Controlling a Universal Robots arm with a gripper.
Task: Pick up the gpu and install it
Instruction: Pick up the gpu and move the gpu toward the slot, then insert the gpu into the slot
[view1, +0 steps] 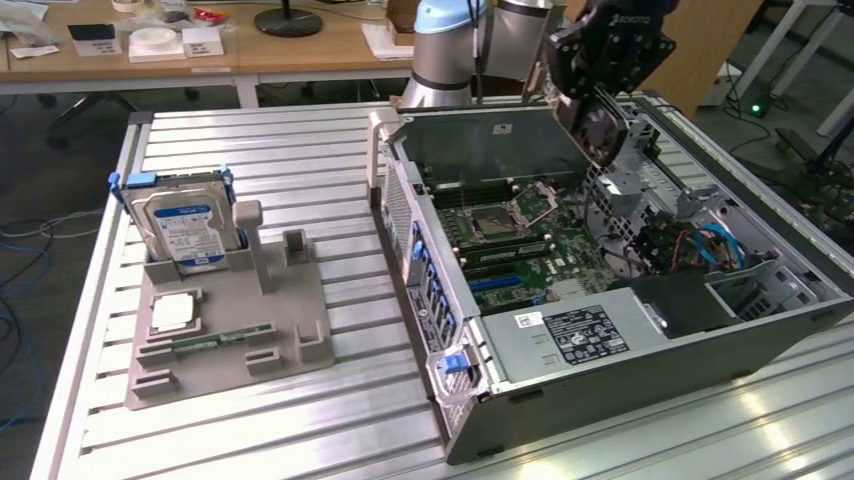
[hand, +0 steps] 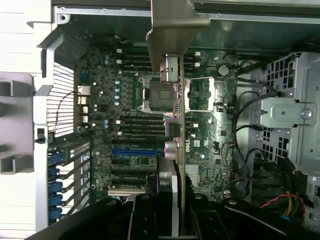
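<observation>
Robotics lab: arm, opened PC case

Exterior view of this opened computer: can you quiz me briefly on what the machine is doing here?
1. Fill in: the hard drive stands upright in the grey ____ beside the case.
2. True or false: the gpu is seated on the motherboard.
3. What does the end effector hold? A) hard drive B) gpu C) nothing

Key: 1 holder; 2 false, it hangs above the open case; 3 B.
</observation>
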